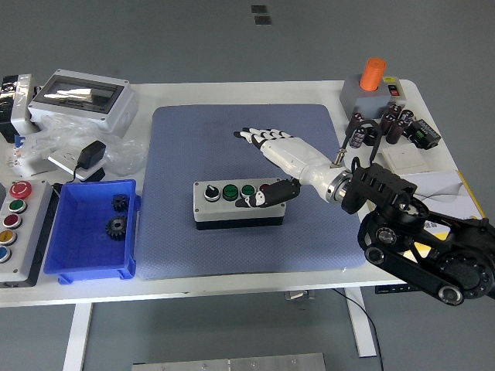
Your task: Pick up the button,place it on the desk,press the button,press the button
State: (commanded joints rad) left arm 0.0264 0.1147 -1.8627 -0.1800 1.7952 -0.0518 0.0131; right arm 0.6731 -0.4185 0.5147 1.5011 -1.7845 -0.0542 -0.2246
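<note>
A grey button box (224, 209) with a black switch, two green buttons and a red button lies on the blue mat (201, 139) at the middle. My right hand (267, 166) reaches in from the right, over the box's right end. Its fingers (259, 137) are spread flat beyond the box, and its black thumb (267, 195) lies over the red button, hiding it. Whether the thumb touches the button cannot be told. The hand holds nothing. My left hand is out of view.
A blue bin (91, 259) with two black gears stands at the left, beside a panel of coloured buttons (14, 224). A grey enclosure (81, 97) and plastic bags lie at the back left. An orange-topped grey unit (373, 89) and small parts sit at the back right.
</note>
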